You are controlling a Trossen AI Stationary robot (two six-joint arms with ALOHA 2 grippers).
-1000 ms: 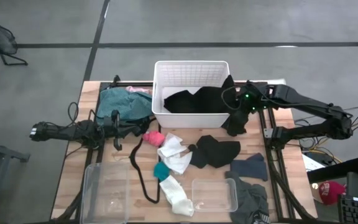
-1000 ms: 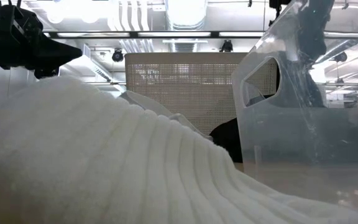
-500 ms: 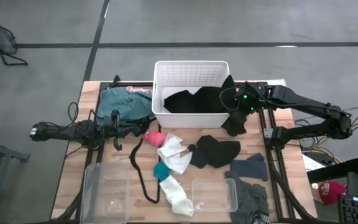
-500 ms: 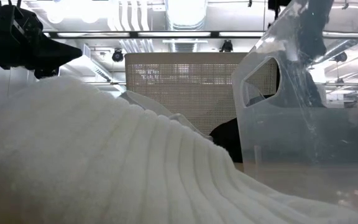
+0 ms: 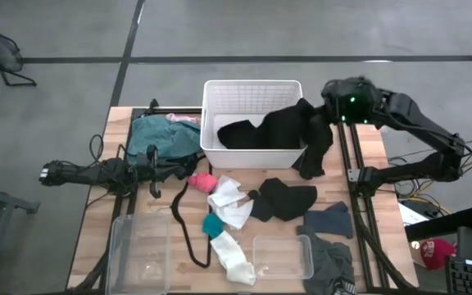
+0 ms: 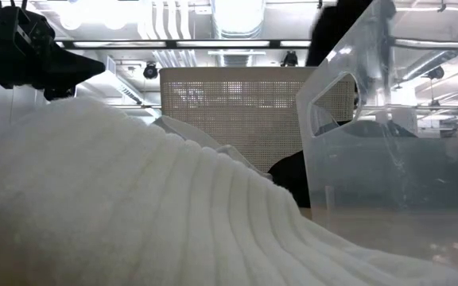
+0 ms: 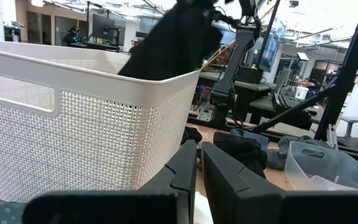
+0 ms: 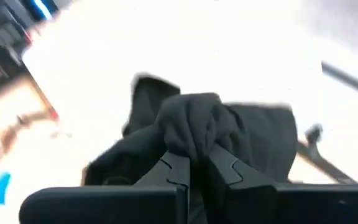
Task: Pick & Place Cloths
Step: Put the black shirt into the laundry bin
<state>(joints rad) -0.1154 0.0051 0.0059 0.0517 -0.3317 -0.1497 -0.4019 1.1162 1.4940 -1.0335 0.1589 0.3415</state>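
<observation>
My right gripper [image 8: 194,163] was clamped on a fold of a black garment [image 5: 297,131], with the dark cloth bunched up between its fingertips [image 8: 178,167]. Seen from above, that gripper sat by the far right corner of the white slotted basket [image 5: 252,97], and the garment draped from it across the basket's right rim, one part lying inside the basket, with a separate black piece lying on the tabletop [image 5: 97,238] outside.

My left gripper [image 7: 197,163] was held well above the left side of the tabletop, pointing at the basket's wall, its fingers pressed nearly together with nothing between them.

The other cloths lay spread over the tabletop. A large teal garment [image 5: 156,137] sat just left of the basket, with a pink piece [image 5: 183,120] at its far edge. In front of the basket were a pink bit [image 5: 201,180], white socks [image 5: 229,201], a small teal bit [image 5: 211,224] and a black piece [image 5: 283,199]. Dark grey pieces [image 5: 331,220] lay near the right front corner, one beside what looked like a clear plastic tub [image 5: 282,256]. A thin black cord loop [image 5: 185,229] curled beside the socks.
</observation>
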